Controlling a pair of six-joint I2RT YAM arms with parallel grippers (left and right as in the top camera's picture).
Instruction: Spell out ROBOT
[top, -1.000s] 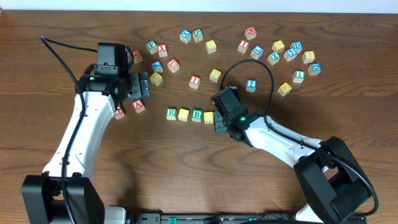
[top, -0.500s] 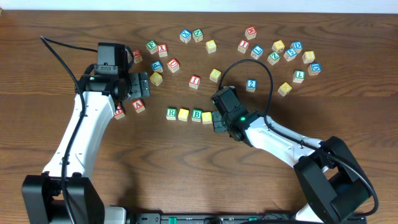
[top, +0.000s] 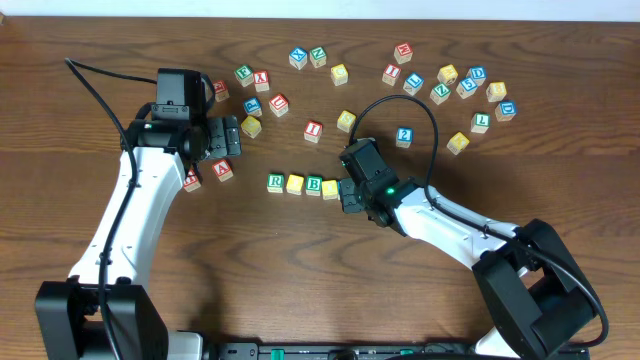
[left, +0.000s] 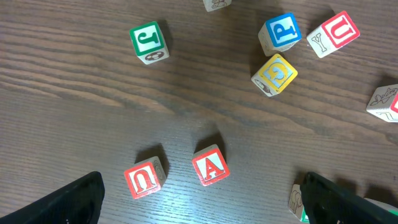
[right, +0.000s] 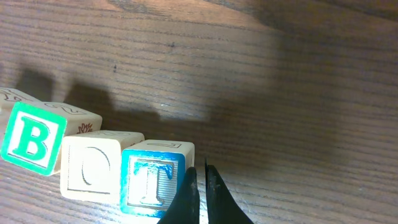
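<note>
Blue T blk (right: 152, 180) | just beside R claw (right: 199, 177) | claw tips pressed together

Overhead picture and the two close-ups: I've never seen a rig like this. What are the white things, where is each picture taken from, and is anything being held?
The white things are two robot arms at a wooden table, each ending in a two-finger gripper. The wide picture comes from a fixed camera above the table. Each close-up comes from a camera on one wrist. Lettered toy blocks lie scattered on the table. One row holds the R block, a yellow block, the B block, the O block and the T block. The right gripper is shut and holds nothing, right beside the T block. The left gripper is open and empty.
</note>
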